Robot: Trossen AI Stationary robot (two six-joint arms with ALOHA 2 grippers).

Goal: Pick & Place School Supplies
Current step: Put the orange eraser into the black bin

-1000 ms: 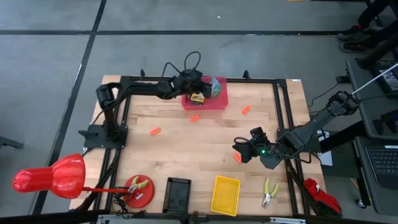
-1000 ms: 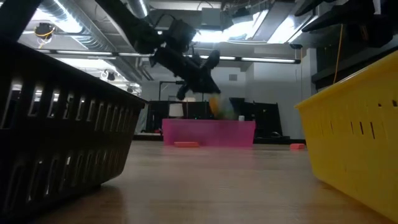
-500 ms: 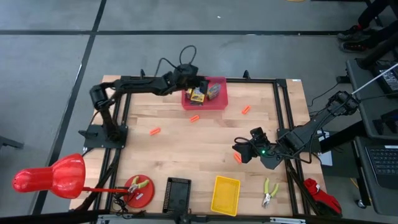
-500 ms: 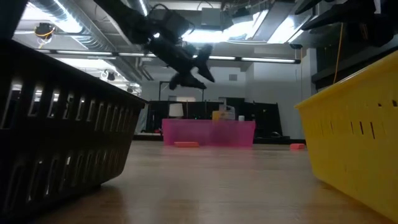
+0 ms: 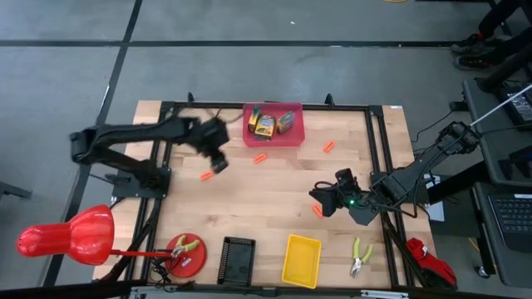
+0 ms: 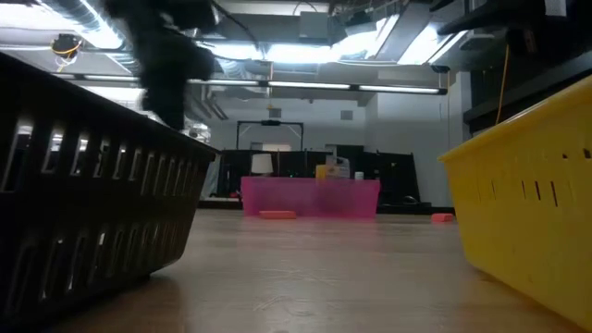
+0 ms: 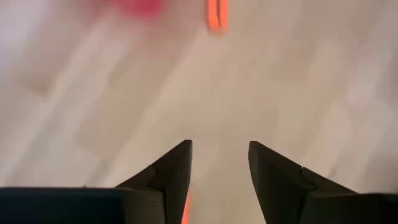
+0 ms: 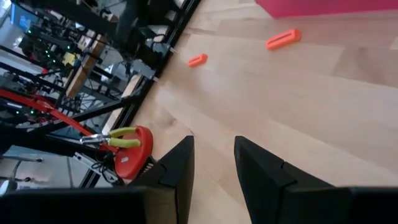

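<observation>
Left gripper (image 5: 219, 159): positioned over the wooden surface (image 5: 274, 208), its fingers (image 7: 171, 174) apart with nothing between them. One orange marker (image 5: 207, 175) lies on the surface just beside the fingers; a second orange marker (image 5: 260, 157) lies a little farther off, between the fingers and the pink bin (image 5: 248, 137).

School supplies: all three rest inside the pink bin, well apart from the left fingers. The yellow-and-dark-green block (image 5: 255, 115) sits at the bin's far corner. One crayon box (image 5: 264, 126) lies beside it, and the other crayon box (image 5: 285, 122) lies toward the bin's opposite side. In the low view the bin (image 6: 310, 197) stands at the far end of the surface, with a yellow item showing above its rim.

Right gripper (image 5: 322, 202): held well above the surface near the right side, its fingers (image 8: 177, 171) slightly apart and holding nothing. An orange marker (image 5: 317, 211) lies below these fingers. Another orange marker (image 5: 328, 146) lies well away, toward the bin.

Other items: a black basket (image 5: 238, 259) and a yellow basket (image 5: 301, 260) stand side by side at the near edge. Yellow-green-handled pliers (image 5: 359, 256) lie near the yellow basket. A red disc (image 5: 184, 253) at the near left corner carries a second pair of pliers (image 5: 185, 246).
</observation>
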